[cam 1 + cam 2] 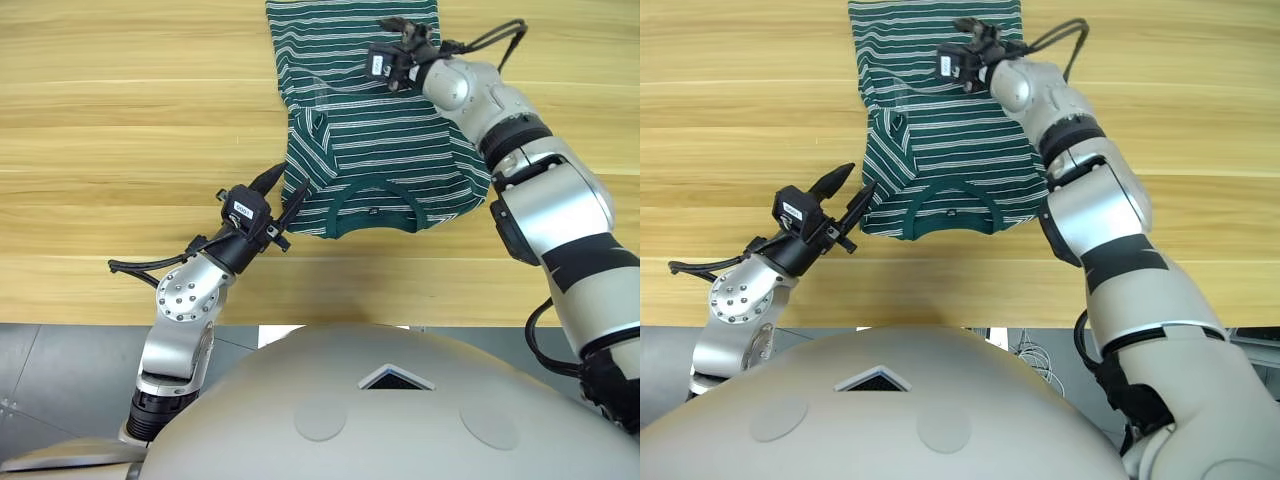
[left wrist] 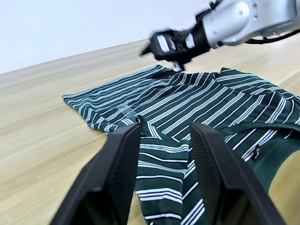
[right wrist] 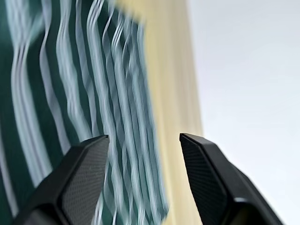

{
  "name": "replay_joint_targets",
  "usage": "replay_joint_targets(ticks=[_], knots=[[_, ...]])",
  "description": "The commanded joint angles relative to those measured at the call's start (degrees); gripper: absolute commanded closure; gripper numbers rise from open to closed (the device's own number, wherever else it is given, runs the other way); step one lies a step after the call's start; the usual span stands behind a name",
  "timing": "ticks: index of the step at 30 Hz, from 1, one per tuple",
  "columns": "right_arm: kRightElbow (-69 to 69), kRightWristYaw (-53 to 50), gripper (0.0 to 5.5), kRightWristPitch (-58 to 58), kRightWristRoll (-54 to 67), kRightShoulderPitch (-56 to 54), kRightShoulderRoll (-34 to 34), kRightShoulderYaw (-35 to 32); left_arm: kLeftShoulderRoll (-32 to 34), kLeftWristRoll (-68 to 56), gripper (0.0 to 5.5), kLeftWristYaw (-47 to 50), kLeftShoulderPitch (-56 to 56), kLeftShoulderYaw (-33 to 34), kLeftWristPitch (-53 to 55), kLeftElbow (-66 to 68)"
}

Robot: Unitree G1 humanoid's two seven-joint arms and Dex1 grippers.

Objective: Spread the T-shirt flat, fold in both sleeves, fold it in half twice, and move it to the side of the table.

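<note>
From the head views, the green, white-striped T-shirt point(image 1: 385, 140) lies on the wooden table point(image 1: 120, 120) with its collar nearest the robot. The left claw point(image 1: 293, 178) is partly open and holds nothing; its tips sit at the shirt's near side edge, where a flap of cloth is folded inward. The right claw point(image 1: 397, 30) hangs over the shirt's far end, close to the hem.

In the left wrist view, the left claw point(image 2: 166, 129) has both black fingers point(image 2: 117, 173) a little apart, with the folded striped flap just ahead between them. The right claw point(image 2: 173, 44) is well beyond, above the far cloth.

In the right wrist view, the right claw point(image 3: 143, 137) gapes with nothing in it. The T-shirt's point(image 3: 56, 84) striped edge and a strip of table point(image 3: 171, 70) lie past its tips.
</note>
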Motion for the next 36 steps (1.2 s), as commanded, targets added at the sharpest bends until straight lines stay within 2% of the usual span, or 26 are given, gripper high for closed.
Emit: replay_joint_targets(ticks=[1, 3, 4, 7, 9, 10, 12, 16, 21, 27, 33, 36], knots=[[-4.0, 9.7, 2.69, -9.5, 9.0, 5.4, -5.4, -6.6, -1.0, 2.5, 3.72, 1.2, -5.1, -1.1, -1.8, 6.1], [-8.3, 15.8, 2.69, -10.9, 14.5, 11.7, -12.2, -10.6, -1.1, 3.7, 3.72, 0.7, -9.6, -1.7, -3.2, 10.7], [-12.4, 22.8, 2.69, -8.7, 20.5, 16.8, -15.8, -14.1, -1.0, 4.0, 3.72, -0.1, -12.2, -2.2, -4.1, 13.6], [-29.9, 40.5, 2.69, 5.8, 38.8, 35.9, -26.7, -24.3, -1.6, 5.4, 3.72, -2.0, -18.5, -4.4, -7.6, 22.5], [-43.8, 44.5, 2.31, 14.6, 44.8, 50.6, -34.2, -30.0, -2.5, 6.7, 3.69, -2.0, -21.2, -5.9, -10.7, 28.8], [-52.0, 45.4, 2.09, 19.1, 48.4, 56.3, -35.5, -32.0, -3.0, 7.2, 3.69, -1.7, -22.1, -6.5, -12.0, 31.3], [-62.4, 44.1, 1.74, 28.7, 54.0, 61.1, -33.8, -33.5, -3.6, 8.5, 3.69, -1.4, -23.4, -7.5, -14.5, 36.3], [-60.4, 39.4, 1.74, 46.9, 57.5, 57.7, -28.9, -32.4, -2.9, 9.7, 3.69, -1.4, -22.5, -8.1, -17.5, 40.3], [-62.8, 37.5, 1.74, 67.2, 67.1, 55.3, -25.8, -35.9, -1.8, 8.7, 3.69, -2.1, -20.5, -7.0, -18.9, 41.5], [-54.8, 26.2, 1.74, 70.6, 62.3, 49.4, -22.3, -37.2, -1.5, 9.1, 3.69, -2.1, -20.0, -6.8, -19.8, 42.1], [-56.9, 27.2, 1.74, 69.5, 62.0, 48.5, -25.0, -39.9, -1.8, 9.4, 3.69, -1.8, -19.8, -7.0, -20.2, 42.6], [-58.9, 28.5, 1.74, 70.3, 61.6, 49.4, -24.7, -39.1, -2.2, 9.8, 3.69, -1.6, -19.8, -7.6, -20.4, 43.0]])
